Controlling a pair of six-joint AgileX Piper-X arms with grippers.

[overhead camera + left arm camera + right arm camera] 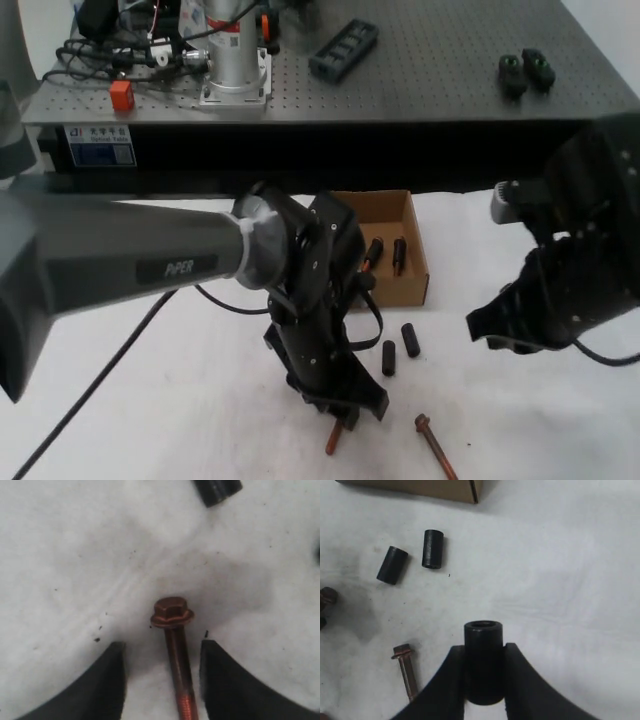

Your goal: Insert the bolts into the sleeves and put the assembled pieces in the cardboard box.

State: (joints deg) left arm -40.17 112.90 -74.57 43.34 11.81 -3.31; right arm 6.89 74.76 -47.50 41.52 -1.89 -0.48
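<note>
A copper bolt (172,630) lies on the white cloth between the two fingers of my left gripper (162,646), which stands open around its shank without touching it. In the high view that gripper (340,400) points down over the bolt (333,437) near the front edge. My right gripper (485,650) is shut on a black sleeve (484,665), held upright above the cloth. Two loose sleeves (392,565) (433,548) lie beside each other, with a second bolt (406,670) close by. The cardboard box (415,285) holds two assembled pieces (373,252).
The right arm (570,280) hangs over the right side of the cloth. A raised perforated bench (430,80) with a metal post, cables and black parts runs along the back. A cable (100,385) trails across the cloth at the left.
</note>
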